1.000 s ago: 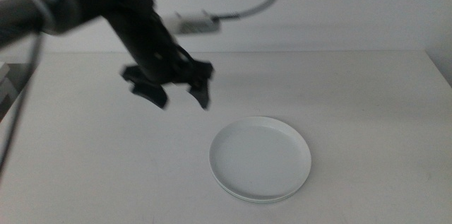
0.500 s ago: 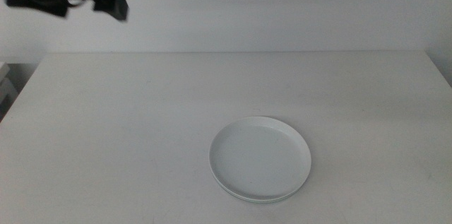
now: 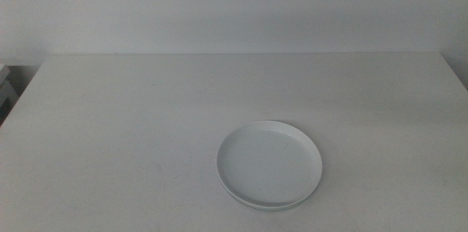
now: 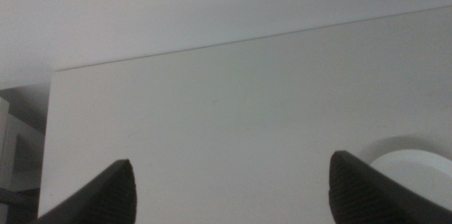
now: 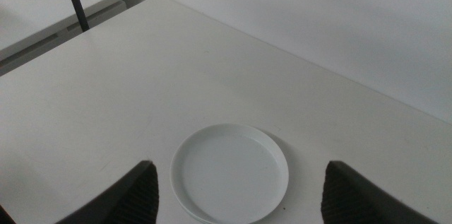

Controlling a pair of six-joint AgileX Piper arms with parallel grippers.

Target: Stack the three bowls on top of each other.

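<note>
Your left gripper (image 4: 229, 192) sits raised at the frame's upper left, its dark jaws spread wide and empty. Your right gripper (image 5: 236, 192) likewise gapes wide above the plain white desk (image 3: 131, 115). The stack of shallow round whitish bowls (image 3: 269, 165) rests lower centre-right, before a bare pale wall (image 3: 292, 5).

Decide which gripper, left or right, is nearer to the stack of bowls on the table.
Hard to rank, probably right. Both are raised and open, touching nothing. The right gripper looks down with the stack of bowls whole between its jaws; the left gripper sees only the stack's edge beside one jaw.
</note>
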